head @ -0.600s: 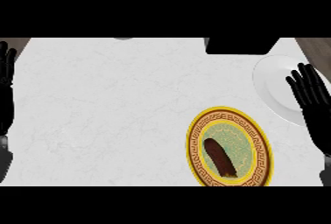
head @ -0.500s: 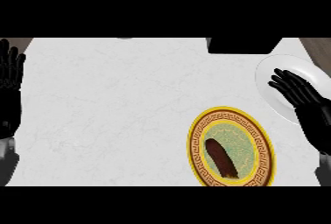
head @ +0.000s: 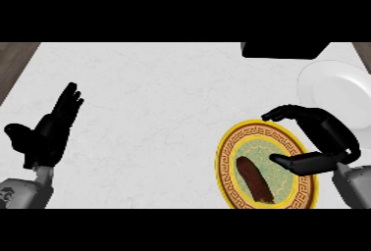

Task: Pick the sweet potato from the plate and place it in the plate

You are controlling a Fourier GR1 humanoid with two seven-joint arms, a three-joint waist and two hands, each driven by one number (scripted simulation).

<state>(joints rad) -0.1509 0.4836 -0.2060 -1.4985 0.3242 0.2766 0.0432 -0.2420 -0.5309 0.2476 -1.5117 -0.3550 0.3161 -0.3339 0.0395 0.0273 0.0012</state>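
Observation:
A brown sweet potato (head: 254,179) lies lengthwise on a yellow patterned plate (head: 230,147) with a green centre, at the lower right of the counter. My right hand (head: 326,139) hovers over the plate's right side. Its fingers curl over the upper rim and its thumb (head: 293,162) points left toward the sweet potato, a small gap away. Nothing is in that hand. A plain white plate (head: 337,88) sits at the far right, above it. My left hand (head: 49,132) is open at the left, fingers straight and pointing up.
A black box-like object (head: 282,49) stands at the counter's back edge, right of centre. Wooden floor shows past the counter's left back corner (head: 14,59).
My right hand has come down and left from the white plate to the yellow plate, and its fingers have curled. My left hand has moved inward from the left edge.

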